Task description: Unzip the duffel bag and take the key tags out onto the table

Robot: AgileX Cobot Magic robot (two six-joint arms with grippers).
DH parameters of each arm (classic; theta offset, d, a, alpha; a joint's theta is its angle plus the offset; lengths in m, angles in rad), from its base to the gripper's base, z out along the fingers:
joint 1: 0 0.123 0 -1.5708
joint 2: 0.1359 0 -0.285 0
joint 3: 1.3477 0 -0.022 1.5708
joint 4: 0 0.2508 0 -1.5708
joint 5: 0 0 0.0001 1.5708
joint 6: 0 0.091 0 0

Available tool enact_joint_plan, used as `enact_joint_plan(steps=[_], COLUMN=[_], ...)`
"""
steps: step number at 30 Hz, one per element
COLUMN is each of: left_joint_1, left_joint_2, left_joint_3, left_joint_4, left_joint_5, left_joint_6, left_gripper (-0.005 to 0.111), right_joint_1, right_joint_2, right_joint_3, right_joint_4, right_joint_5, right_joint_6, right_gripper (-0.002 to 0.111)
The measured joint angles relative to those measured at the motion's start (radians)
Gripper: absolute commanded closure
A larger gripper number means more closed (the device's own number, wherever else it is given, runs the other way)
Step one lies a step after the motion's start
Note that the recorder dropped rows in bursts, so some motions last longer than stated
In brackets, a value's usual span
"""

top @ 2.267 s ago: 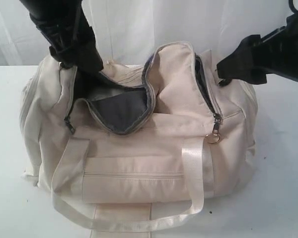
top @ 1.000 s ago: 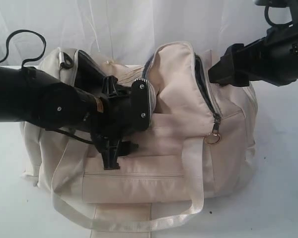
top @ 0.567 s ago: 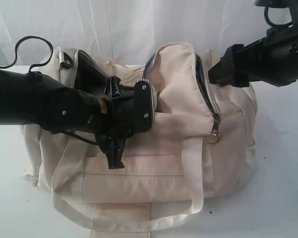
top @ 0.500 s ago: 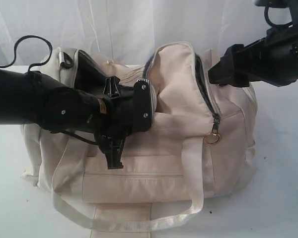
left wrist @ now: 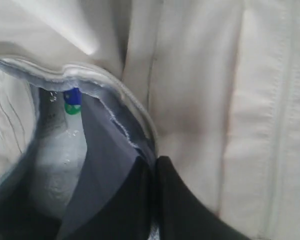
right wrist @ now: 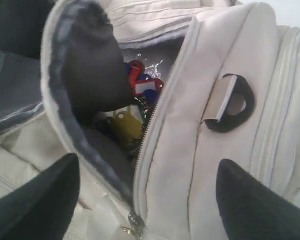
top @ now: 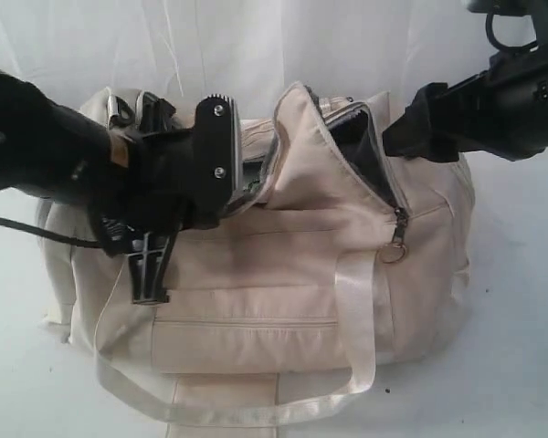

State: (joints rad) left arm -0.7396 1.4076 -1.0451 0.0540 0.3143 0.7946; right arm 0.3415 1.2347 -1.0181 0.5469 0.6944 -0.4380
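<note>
On the left, one black arm (top: 36, 155) reaches across the bag (top: 283, 274), a single cream duffel that sits on the white table (top: 521, 347). Its left claw (left wrist: 154, 197) is pinched tight on the grey-lined edge of the bag's top flap (top: 310, 155). The two dark fingers (left wrist: 190, 215) are pressed together with the fabric between them, and the flap is lifted so the mouth gapes. Through that mouth the left wrist view shows two bits of colour deep inside, one blue and one green.

Toward the middle, the tags (right wrist: 140, 87) lie inside the bag, under the raised flap. The right wrist view lets three be counted: one red with a white label, one blue, one yellow. Shadow hides the remainder of the bunch.

On the bag's front the pocket zip (top: 247, 321) is closed, and one pale strap (top: 356, 301) loops down across it. One metal ring pull (top: 392, 254) hangs at the right end of the open top zip.

At the right, the right claw (top: 411, 132) hovers above the bag's right end, its two fingers spread wide with nothing between them.
</note>
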Motion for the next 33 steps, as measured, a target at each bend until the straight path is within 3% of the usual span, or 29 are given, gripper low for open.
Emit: enact_joint_plan(steps=[6,8,15,19,22,25,28,33], left_joint_1=[-0.035,-0.045,-0.047,-0.047,-0.047,-0.047,-0.047,-0.047], left_joint_2=[-0.157,-0.209,-0.222,-0.222,-0.222,-0.222,-0.222,-0.222], left_joint_3=[0.0,0.0,0.0,0.0,0.0,0.0,0.0,0.0], left_joint_4=[-0.096,-0.17,-0.221,-0.221,-0.221,-0.221,-0.222,-0.22], left_joint_5=[0.324,0.518,0.806,0.812,0.812,0.812,0.812,0.812], left_joint_6=[0.0,0.0,-0.055,-0.147,-0.201,-0.286,-0.326,-0.345], left_gripper=[0.107,0.107,0.107,0.102,0.072,0.052,0.045,0.045], right_joint_1=[0.0,0.0,0.0,0.0,0.0,0.0,0.0,0.0], right_joint_2=[0.0,0.0,0.0,0.0,0.0,0.0,0.0,0.0], right_joint_3=[-0.033,-0.048,-0.049,-0.049,-0.049,-0.049,-0.049,-0.049], right_joint_4=[0.0,0.019,0.097,0.11,0.111,0.115,0.122,0.125], right_joint_5=[0.036,0.053,0.12,0.149,0.158,0.158,0.16,0.16], right_joint_6=[0.0,0.0,-0.055,-0.071,-0.071,-0.077,-0.084,-0.089], right_gripper=[0.038,0.038,0.038,0.038,0.038,0.038,0.038,0.038])
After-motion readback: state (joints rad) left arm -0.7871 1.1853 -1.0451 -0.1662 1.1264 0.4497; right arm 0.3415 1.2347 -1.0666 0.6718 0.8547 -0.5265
